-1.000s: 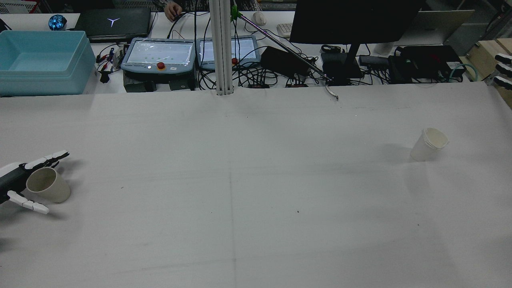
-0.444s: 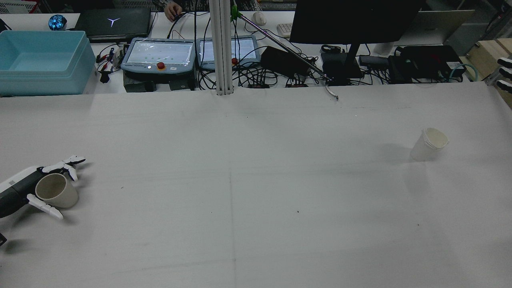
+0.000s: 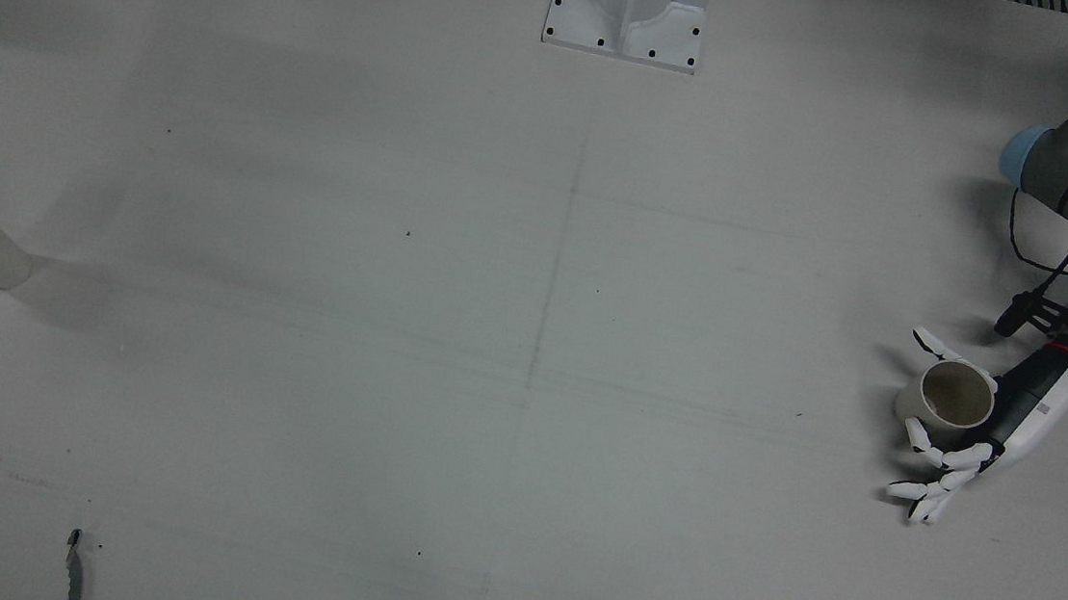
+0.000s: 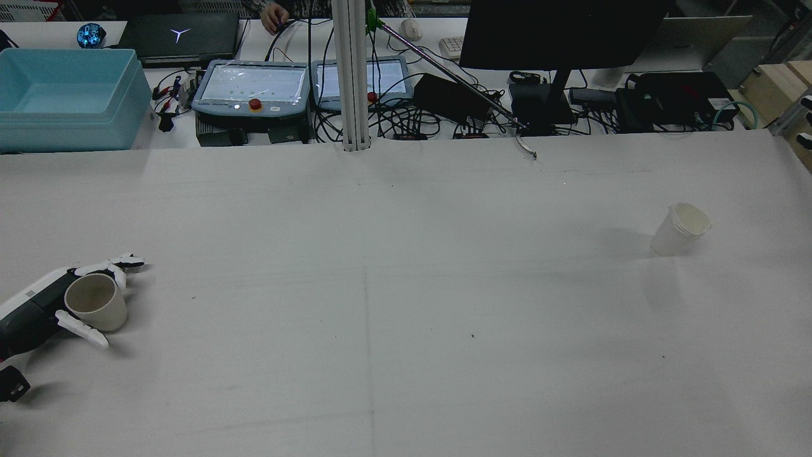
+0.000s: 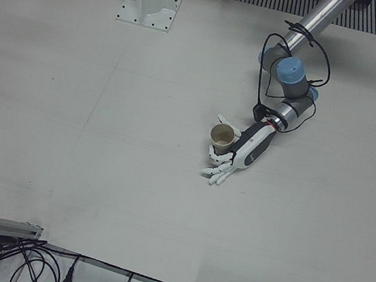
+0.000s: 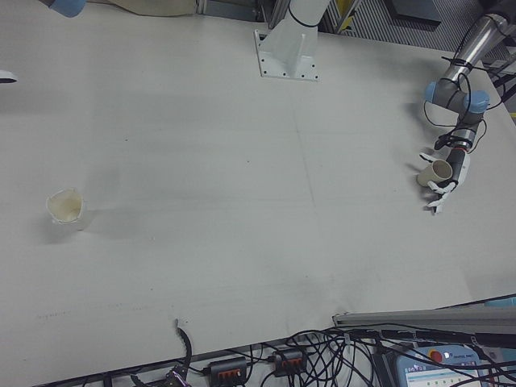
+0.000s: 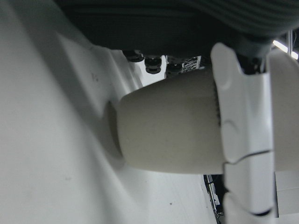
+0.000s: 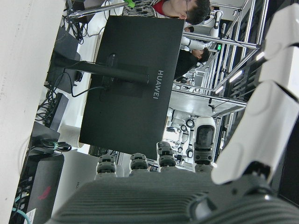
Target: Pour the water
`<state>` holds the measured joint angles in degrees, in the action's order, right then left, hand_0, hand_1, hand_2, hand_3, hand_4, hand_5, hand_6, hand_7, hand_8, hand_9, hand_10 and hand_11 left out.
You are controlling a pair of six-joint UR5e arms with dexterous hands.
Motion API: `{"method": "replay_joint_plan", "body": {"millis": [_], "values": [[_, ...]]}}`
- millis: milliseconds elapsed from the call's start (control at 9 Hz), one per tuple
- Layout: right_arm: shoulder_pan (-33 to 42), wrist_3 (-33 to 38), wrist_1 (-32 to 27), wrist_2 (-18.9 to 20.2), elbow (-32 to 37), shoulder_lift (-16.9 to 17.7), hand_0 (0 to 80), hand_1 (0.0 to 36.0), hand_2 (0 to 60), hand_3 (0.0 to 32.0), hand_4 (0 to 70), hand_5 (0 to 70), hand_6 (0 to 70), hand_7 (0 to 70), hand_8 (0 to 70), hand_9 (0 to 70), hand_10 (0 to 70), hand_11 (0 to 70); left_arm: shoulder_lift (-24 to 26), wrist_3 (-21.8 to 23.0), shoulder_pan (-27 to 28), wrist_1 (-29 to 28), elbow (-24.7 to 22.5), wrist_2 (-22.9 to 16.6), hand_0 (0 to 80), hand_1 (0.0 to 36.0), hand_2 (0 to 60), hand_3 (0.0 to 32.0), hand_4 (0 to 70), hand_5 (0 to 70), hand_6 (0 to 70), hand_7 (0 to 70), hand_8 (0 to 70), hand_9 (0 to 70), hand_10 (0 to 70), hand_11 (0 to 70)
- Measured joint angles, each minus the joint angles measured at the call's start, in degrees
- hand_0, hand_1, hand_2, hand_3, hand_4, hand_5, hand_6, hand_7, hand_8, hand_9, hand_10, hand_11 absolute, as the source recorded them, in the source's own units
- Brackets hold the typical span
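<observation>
White tabletop [image 4: 406, 285] mostly bare. We see left hand [image 4: 47, 304] fingers [image 4: 82, 330], spread a second ago, now wrapped around beige cup [image 4: 95, 302] at near-left edge: grasp nearly secured. White cup [image 4: 681, 228] stands well apart. Right hand [image 4: 805, 120] fingers spread, empty.

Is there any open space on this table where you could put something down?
Plenty. The whole middle of the table is bare, from the beige cup in the left hand across to the white cup on the far right. Crowding exists only beyond the table's far edge: teach pendants, cables and a blue bin.
</observation>
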<state>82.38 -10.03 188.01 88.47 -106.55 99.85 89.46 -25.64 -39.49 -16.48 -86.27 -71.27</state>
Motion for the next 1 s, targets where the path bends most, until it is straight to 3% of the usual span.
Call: {"method": "replay_joint_plan", "body": {"millis": [111,444,667,889,1000], "values": [[0.06,0.04,-0.01,-0.03,-0.03,0.04,46.5,11.9,9.6,0.0,0.5,70.0,4.7,11.9,3.5,4.9,3.4,6.0,-0.05,2.18,0.0,2.92,-2.19,0.18,79.7,36.0,60.0,0.0,70.0,70.0,12.9,23.7,6.5,4.9,6.2,11.2],[1.25,0.41,-0.02,0.04,-0.63,0.08,46.7,12.1,10.1,0.0,1.8,70.0,5.1,12.4,3.8,5.4,2.8,5.2,-0.65,5.51,-0.98,8.37,-8.87,0.16,80.0,36.0,60.0,0.0,70.0,70.0,14.3,25.5,6.7,4.9,6.4,12.1],[3.57,0.34,-0.49,0.8,-0.24,0.49,47.1,13.8,14.8,0.0,4.5,70.0,8.2,15.6,5.8,7.3,4.7,8.0,-0.88,10.84,-4.56,14.43,-14.67,-0.23,80.0,36.0,60.0,0.0,70.0,70.0,15.8,27.1,6.4,4.6,5.9,11.5],[3.28,-1.68,-6.93,1.11,7.15,0.64,48.3,15.4,15.8,0.0,4.9,70.0,8.8,16.0,5.6,7.1,4.6,8.2,-0.87,15.8,-9.4,17.84,-18.3,-2.42,80.0,36.0,60.0,0.0,70.0,70.0,16.1,28.4,6.7,5.3,6.3,12.1],[2.28,-3.63,-12.88,0.99,14.76,-1.1,48.5,14.6,13.1,0.0,8.5,69.9,9.8,16.3,6.0,7.0,5.5,9.3,-0.8,16.84,-10.9,18.36,-19.56,-3.17,80.0,36.0,60.0,0.0,70.0,70.0,16.3,28.8,6.8,5.6,6.5,12.3]]}}
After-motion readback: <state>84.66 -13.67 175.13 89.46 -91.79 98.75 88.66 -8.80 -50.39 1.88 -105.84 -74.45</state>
